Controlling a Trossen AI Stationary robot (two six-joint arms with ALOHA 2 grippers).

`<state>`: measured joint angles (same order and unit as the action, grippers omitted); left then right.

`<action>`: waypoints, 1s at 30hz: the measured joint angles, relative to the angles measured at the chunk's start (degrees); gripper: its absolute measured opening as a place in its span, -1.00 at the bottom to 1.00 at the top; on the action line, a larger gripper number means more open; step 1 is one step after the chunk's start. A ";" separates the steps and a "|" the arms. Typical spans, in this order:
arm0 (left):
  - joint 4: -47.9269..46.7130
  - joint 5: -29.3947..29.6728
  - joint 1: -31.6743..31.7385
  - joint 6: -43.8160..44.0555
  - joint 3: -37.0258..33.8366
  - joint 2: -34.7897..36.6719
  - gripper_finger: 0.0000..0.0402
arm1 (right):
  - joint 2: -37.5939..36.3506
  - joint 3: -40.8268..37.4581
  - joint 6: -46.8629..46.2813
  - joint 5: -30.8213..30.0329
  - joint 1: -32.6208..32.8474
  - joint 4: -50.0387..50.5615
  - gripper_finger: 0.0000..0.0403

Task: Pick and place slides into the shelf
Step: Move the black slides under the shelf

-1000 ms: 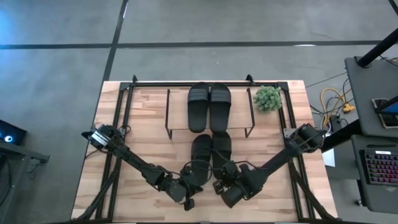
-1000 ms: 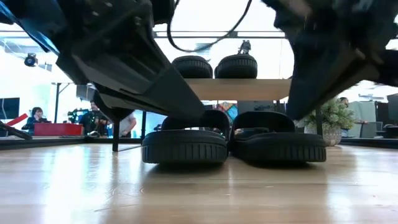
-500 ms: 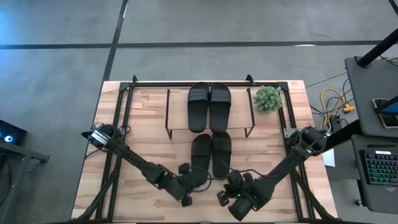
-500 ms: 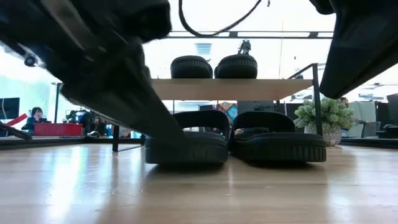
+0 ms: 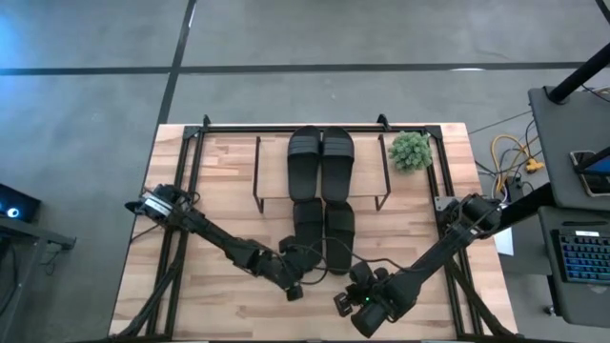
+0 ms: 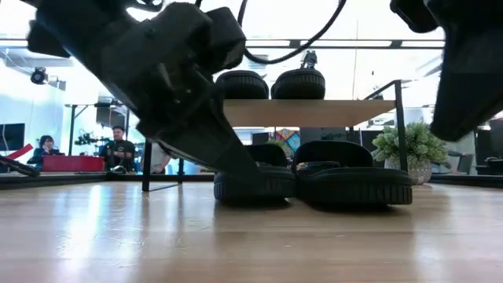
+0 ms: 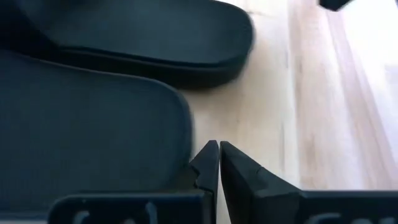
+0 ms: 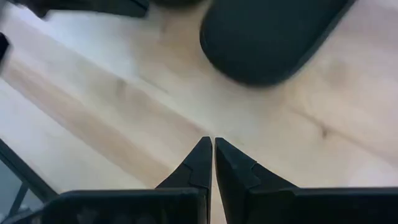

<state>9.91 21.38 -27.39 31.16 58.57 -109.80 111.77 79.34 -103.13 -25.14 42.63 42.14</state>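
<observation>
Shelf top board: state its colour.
The shelf top board is light, pale wood, on thin black legs. The low view shows it best.

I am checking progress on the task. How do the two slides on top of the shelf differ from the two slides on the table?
The upper slides lie on the wooden board of the shelf; the lower slides lie on the table, partly under that board. The upper slides are untouched; the left pincer, shut, is at the heel of the left lower slide. The right pincer, also shut, is clear of them. All four are black, side by side, pointing the same way.
</observation>
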 joint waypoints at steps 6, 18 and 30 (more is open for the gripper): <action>0.23 0.02 -4.68 0.44 1.14 1.21 -1.00 | 0.00 -3.50 -1.22 1.11 0.11 -5.28 -0.94; -3.82 1.96 -9.59 6.03 0.37 3.05 -1.00 | 0.02 -13.85 3.61 1.57 -5.10 -21.96 -0.94; -4.49 3.90 -10.62 6.02 0.26 4.33 -1.00 | -0.20 -16.18 6.18 1.30 -8.78 -21.70 -0.94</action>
<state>5.42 25.27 -38.00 37.17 58.83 -105.47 111.57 63.16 -96.95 -23.84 33.85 20.45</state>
